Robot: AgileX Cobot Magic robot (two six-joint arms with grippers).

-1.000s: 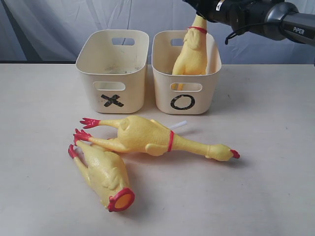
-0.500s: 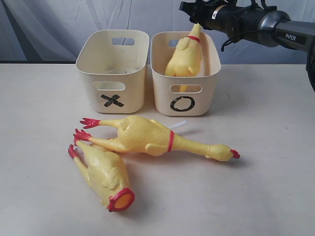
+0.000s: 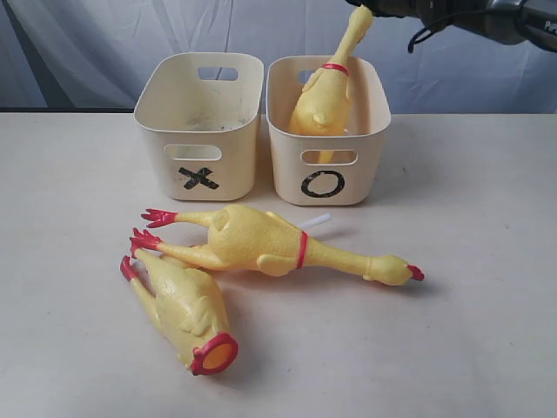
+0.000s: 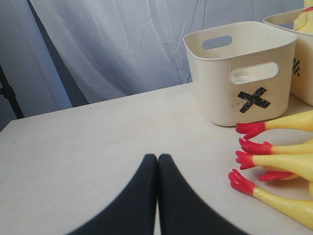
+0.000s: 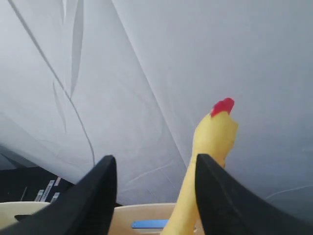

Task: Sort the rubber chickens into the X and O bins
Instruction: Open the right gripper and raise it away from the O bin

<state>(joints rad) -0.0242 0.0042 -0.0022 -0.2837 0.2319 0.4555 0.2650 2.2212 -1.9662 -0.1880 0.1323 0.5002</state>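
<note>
Rubber chicken (image 3: pixel 318 103) leans in O bin (image 3: pixel 365 165); only right wrist view shows right end effector (image 5: pixel 155 157) spread.

The outside camera sits in front of the table (image 3: pixel 470 331), a bit above it. It looks across at the X bin (image 3: pixel 199 122), the O bin (image 3: pixel 327 170) and the curtain (image 3: pixel 87 43) behind. The left wrist camera rides low, right behind the left gripper (image 4: pixel 157 159), and looks ahead past its tips. It shares the X bin with the outside camera. The right wrist camera rides high behind the right gripper (image 5: pixel 154 160), facing the curtain. Both see the standing chicken (image 3: pixel 320 100) just ahead of its tips.
</note>
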